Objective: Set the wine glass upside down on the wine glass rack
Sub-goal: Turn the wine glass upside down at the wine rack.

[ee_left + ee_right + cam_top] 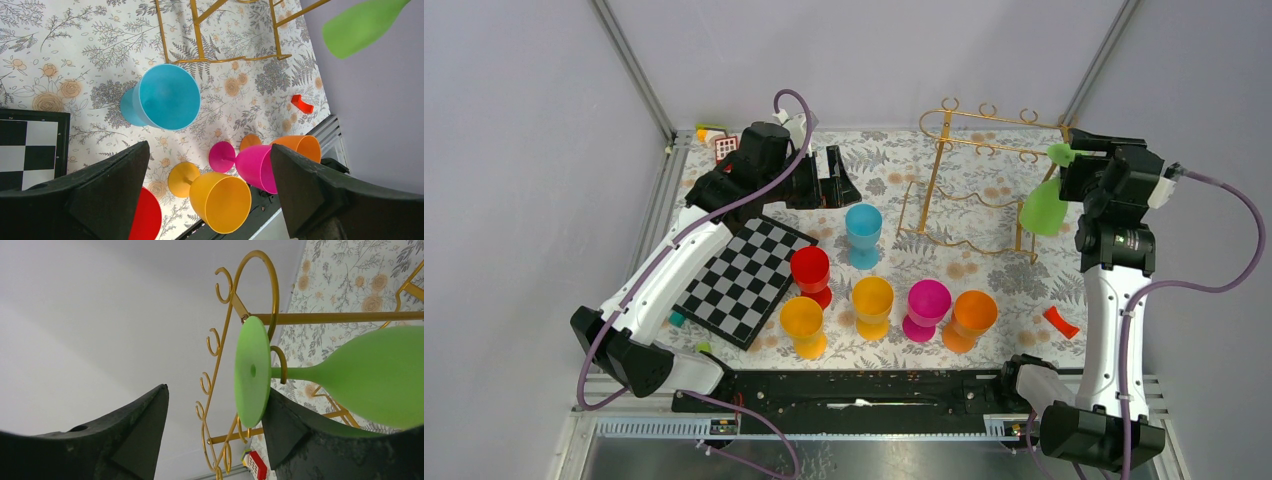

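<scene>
Tabletop (884, 170) with a floral print carries the gold wine glass rack (350, 317) at its far right. The right arm (1104, 300) rises from its base to the rack's right end, and the left arm (674, 265) stretches to the far left. The green wine glass (1044, 208) hangs there upside down, its long axis near vertical: foot up at the top rail, stem in a curled hook, bowl below. The right gripper (216, 390) stands spread around the foot, one finger just beside it. The left gripper (210, 146) gapes wide, holding nothing.

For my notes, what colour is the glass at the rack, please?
The wine glass is green; right wrist view.
</scene>
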Controlling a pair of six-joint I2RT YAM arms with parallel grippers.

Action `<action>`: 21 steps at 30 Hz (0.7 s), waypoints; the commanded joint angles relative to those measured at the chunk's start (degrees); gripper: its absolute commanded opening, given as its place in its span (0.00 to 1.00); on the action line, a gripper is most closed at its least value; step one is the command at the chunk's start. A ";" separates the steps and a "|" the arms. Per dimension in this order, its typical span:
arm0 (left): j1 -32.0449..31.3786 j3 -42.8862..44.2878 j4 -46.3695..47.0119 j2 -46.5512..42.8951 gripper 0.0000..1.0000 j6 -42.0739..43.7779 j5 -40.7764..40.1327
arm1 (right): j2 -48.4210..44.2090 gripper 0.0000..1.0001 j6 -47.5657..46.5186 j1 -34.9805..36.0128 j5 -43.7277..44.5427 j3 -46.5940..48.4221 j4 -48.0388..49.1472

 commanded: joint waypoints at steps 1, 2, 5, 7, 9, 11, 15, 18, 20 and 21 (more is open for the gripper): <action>0.28 2.33 1.49 -1.76 0.99 0.33 -0.33 | -0.26 0.73 -0.15 -0.26 0.34 3.71 -4.23; 0.28 2.32 1.53 -1.77 0.99 0.29 -0.37 | -0.29 0.74 -0.16 -0.30 0.44 4.01 -4.57; 0.28 2.25 1.44 -1.52 0.99 0.20 -0.22 | -0.38 0.75 -0.30 -0.34 0.59 4.85 -5.56; 0.28 2.25 1.48 -1.50 0.99 0.05 -0.09 | -0.48 0.75 -0.15 -0.34 0.54 5.05 -6.16; 0.28 2.31 1.53 -1.42 0.99 -0.06 0.04 | -0.74 0.77 0.08 -0.34 0.27 5.04 -6.63; 0.28 2.39 1.49 -1.33 0.99 -0.06 0.16 | -0.96 0.80 0.42 -0.43 -0.25 5.01 -7.09; 0.28 2.63 1.49 -1.16 0.99 -0.03 0.14 | -1.23 0.89 1.70 -0.77 -1.50 4.67 -7.96; 0.32 2.80 1.49 -0.92 0.99 -0.08 0.16 | -1.33 0.90 1.84 -0.94 -1.91 4.56 -7.92; 0.29 3.00 1.49 -0.81 0.99 -0.22 0.22 | -1.51 0.90 1.74 -1.16 -2.30 4.64 -7.97; 0.28 3.18 1.51 -0.66 0.99 -0.18 0.31 | -1.54 0.90 1.61 -1.26 -2.52 4.68 -8.01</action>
